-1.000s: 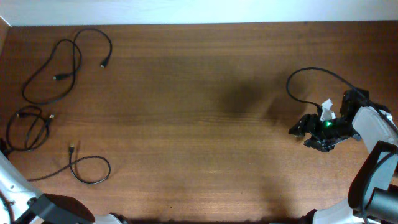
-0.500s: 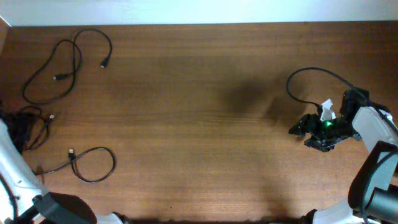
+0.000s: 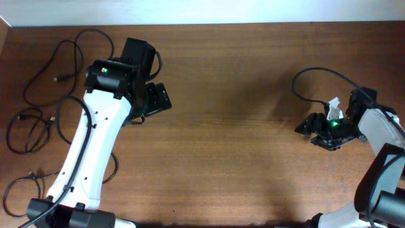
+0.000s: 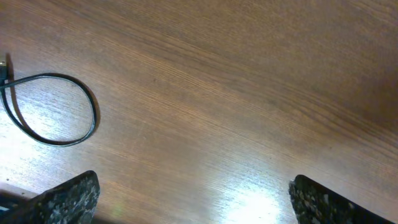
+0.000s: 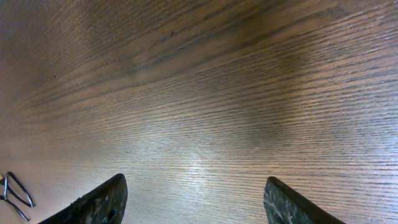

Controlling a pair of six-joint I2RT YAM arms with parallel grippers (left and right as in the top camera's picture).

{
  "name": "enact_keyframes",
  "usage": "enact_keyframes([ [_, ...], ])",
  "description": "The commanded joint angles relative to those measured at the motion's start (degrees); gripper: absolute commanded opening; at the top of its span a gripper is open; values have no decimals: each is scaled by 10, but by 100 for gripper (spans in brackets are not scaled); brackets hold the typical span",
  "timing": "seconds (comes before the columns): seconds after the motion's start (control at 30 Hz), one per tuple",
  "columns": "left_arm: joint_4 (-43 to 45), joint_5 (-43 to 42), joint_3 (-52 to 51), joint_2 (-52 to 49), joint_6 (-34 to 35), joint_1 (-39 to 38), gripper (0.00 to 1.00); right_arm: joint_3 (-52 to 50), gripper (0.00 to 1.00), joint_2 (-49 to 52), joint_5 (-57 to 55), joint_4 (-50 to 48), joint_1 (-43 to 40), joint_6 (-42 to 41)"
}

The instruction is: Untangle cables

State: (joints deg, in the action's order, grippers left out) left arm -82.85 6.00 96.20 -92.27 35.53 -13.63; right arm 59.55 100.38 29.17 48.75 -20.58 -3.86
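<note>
Thin black cables lie at the table's left side. One long cable (image 3: 47, 69) loops at the top left, a knotted bundle (image 3: 28, 133) sits below it, and another cord (image 3: 16, 190) curls at the bottom left. My left gripper (image 3: 162, 100) hangs open over bare wood right of them, holding nothing. In the left wrist view a cable loop (image 4: 92, 106) lies left of the open left gripper (image 4: 193, 193). My right gripper (image 3: 302, 126) is open at the far right, with only wood between its tips in the right wrist view (image 5: 194, 190).
A thin black cord (image 3: 316, 71) arcs just behind the right gripper toward the right arm. The white left arm (image 3: 95, 145) crosses the left part of the table and hides some cable. A bit of black cable shows at the right wrist view's lower left.
The left arm swung from the bottom-left corner up to the upper left of the table, and its gripper opened. The lower-left cable shifted slightly right. The right arm stayed put.
</note>
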Motion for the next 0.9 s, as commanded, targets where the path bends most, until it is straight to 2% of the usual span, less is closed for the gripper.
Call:
enact_keyframes([
  [0.0, 1, 2, 2, -2, -9, -10, 99, -3, 69, 1, -5, -2, -1, 7],
  [0.6, 3, 5, 2, 2, -9, -18, 99, -3, 70, 1, -5, -2, -1, 6],
  [0.67, 75, 11, -29, 40, -60, -45, 99, -3, 70, 1, -5, -2, -1, 6],
  [0.7, 171, 11, -98, 89, -110, -74, 99, -3, 70, 1, -5, -2, -1, 6],
  [0.73, 257, 11, -185, 144, -129, -90, 99, -3, 70, 1, -5, -2, -1, 6],
  [0.87, 527, -7, -453, 351, -129, -92, 99, -3, 70, 1, -5, -2, -1, 6],
])
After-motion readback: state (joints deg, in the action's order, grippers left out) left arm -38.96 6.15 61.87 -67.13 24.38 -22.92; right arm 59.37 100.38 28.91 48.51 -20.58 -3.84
